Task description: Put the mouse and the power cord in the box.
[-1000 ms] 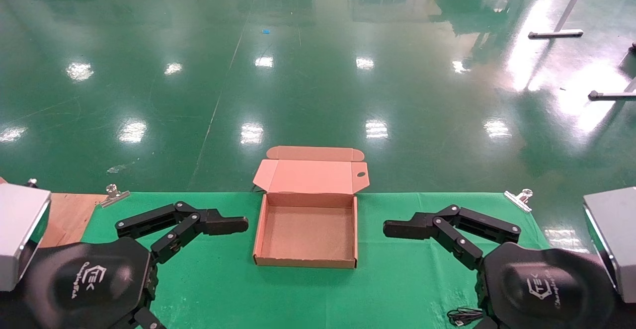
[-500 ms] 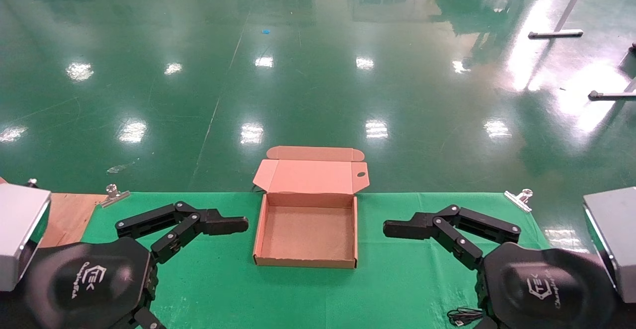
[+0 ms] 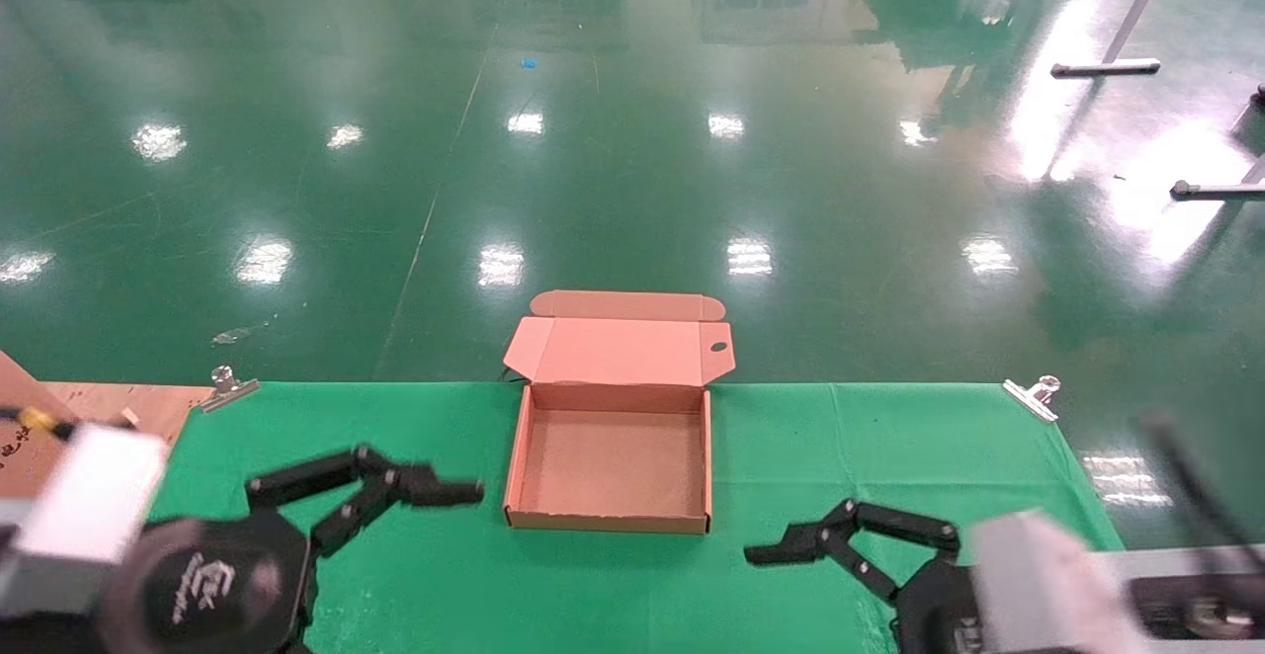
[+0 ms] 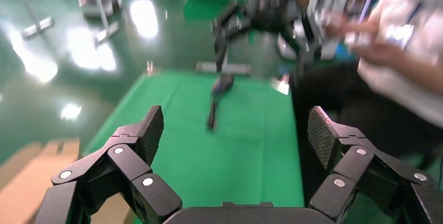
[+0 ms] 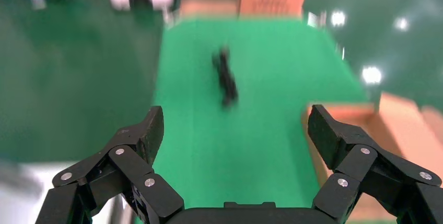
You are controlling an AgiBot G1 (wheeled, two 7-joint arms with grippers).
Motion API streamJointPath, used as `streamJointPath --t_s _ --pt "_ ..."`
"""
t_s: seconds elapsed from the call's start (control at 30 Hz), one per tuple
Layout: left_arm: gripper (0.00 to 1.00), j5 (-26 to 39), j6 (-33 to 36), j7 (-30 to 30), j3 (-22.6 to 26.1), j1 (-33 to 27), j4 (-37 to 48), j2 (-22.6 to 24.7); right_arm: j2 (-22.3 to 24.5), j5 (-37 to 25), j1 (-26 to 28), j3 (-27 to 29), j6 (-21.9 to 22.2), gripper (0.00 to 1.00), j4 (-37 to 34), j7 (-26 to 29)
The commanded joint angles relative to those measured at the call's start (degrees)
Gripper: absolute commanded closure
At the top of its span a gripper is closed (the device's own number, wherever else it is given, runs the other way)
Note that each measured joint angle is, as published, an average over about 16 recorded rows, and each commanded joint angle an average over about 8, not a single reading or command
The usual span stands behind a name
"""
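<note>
The box (image 3: 518,456) is a shallow brown cardboard mailer. It stands open and empty at the table's far middle, its tabbed lid leaning back. My left gripper (image 3: 450,491) hovers open just left of the box, with nothing between its pads (image 4: 149,130). My right gripper (image 3: 781,547) is open to the front right of the box, and its fingers (image 5: 329,130) are also bare. The box edge (image 5: 365,125) shows beside them. Each wrist view shows a blurred dark shape on the cloth. The mouse is in the left view and the power cord in the right.
A green cloth (image 3: 870,437) covers the table, held by metal clips (image 3: 1033,395) at the back corners. A large flat brown board (image 3: 109,407) lies at the far left. A seated person (image 4: 397,51) is beyond the table's right end.
Both arms have pulled back towards me and blur with motion. The right gripper dropped lower and nearer the front edge. The thin black wire at the front right is now covered.
</note>
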Motion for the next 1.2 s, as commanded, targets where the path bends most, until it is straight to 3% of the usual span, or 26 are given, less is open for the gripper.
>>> streamJointPath --t_s 0.03,0.27,0.67,0.87,1.2 --pt "0.0 3.05 0.85 1.19 1.12 -0.95 0.98 -0.41 -0.76 -4.79 2.46 -2.09 -0.82 0.0 -0.23 -0.27" --pt "0.0 16.6 0.89 7.99 7.41 -5.21 7.9 1.5 -4.83 -22.81 9.72 -10.75 -1.13 0.0 -2.94 -3.31" --pt "0.0 38.91 -3.73 17.67 16.9 -13.79 20.54 8.89 -12.96 -48.21 15.43 -21.54 4.45 0.0 -11.9 -10.76" --pt "0.0 45.38 -6.76 18.44 20.15 -15.05 26.46 13.26 -16.16 -53.17 15.47 -23.99 8.24 0.0 -19.19 -15.27" --pt "0.0 51.36 -9.91 12.68 23.06 -14.86 27.16 16.85 -18.64 -53.26 15.81 -24.13 13.79 0.0 -30.85 -24.42"
